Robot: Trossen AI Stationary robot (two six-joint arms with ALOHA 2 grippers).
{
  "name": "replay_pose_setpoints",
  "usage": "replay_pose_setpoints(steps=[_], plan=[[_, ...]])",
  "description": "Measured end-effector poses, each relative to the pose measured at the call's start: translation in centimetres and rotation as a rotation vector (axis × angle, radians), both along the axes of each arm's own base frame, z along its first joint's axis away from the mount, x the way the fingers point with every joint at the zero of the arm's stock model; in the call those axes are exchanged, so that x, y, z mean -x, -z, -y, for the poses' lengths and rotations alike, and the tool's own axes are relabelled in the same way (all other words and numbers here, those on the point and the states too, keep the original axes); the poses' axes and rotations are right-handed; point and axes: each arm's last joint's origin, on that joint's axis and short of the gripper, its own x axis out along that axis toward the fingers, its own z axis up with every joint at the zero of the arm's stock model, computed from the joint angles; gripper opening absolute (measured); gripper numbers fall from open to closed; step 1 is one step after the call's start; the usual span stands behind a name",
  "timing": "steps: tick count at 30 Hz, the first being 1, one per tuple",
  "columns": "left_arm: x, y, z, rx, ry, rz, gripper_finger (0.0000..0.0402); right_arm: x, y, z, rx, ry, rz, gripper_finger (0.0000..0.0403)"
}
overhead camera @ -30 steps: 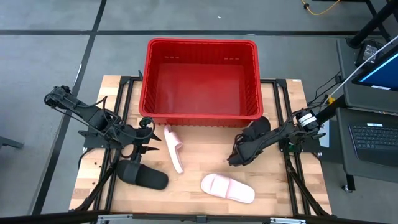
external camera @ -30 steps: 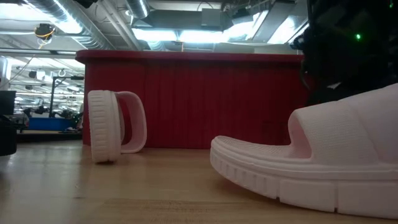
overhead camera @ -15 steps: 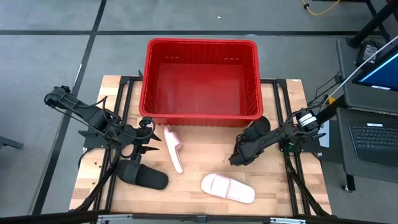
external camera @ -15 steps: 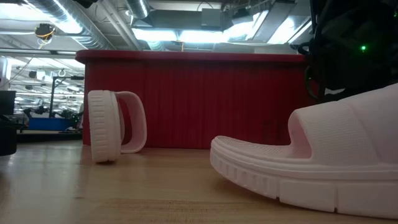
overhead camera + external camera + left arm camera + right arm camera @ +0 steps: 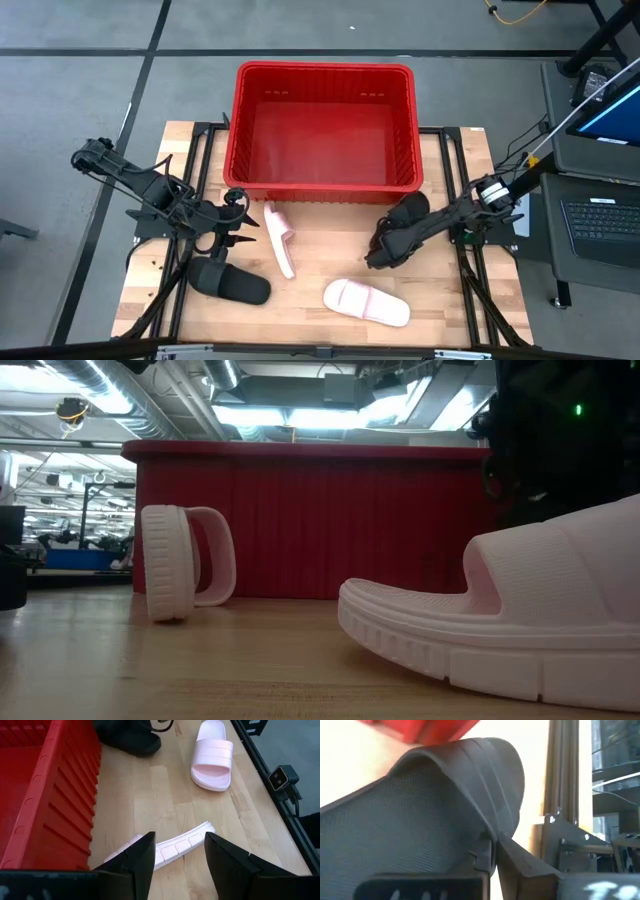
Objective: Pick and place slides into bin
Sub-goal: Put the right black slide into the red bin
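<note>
The red bin stands at the table's far middle. My right gripper is shut on a black slide in front of the bin's near right corner. My left gripper is open and empty, its fingers just left of a pink slide that stands on its side edge. A second pink slide lies flat, sole down, near the front edge. A second black slide lies flat at the front left. My right gripper pinches the black slide's wide strap at its edge between its two fingers. The fingers come from the table's right side, slanting toward the near left. The near pink slide hides the black slide's underside in the low view, so whether it is off the table cannot be told.
Black frame rails run along the table's left and right sides. A desk with a laptop stands beyond the right edge. Bare wood lies between the two pink slides.
My right gripper has closed on the black slide in front of the bin's near right corner.
</note>
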Motion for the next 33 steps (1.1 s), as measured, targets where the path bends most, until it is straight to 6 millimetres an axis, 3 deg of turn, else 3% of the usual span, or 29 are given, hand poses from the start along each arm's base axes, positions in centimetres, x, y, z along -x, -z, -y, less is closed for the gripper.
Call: replay_pose_setpoints(steps=[16, 24, 33], plan=[[0.0, 0.0, 0.0, -0.003, 0.002, 0.000, 0.0164, -2.3, -6.4, -5.4, -0.150, -0.146, 0.143, 0.0016], [0.0, 0.0, 0.0, -0.003, 0.002, 0.000, 0.0164, -2.9, -9.7, -7.9, -0.228, -0.306, 0.226, 0.0015], [0.0, 0.0, 0.0, -0.038, 0.010, 0.007, 0.0164, -4.1, -14.7, -9.2, -0.081, -0.543, 0.446, 0.0015]])
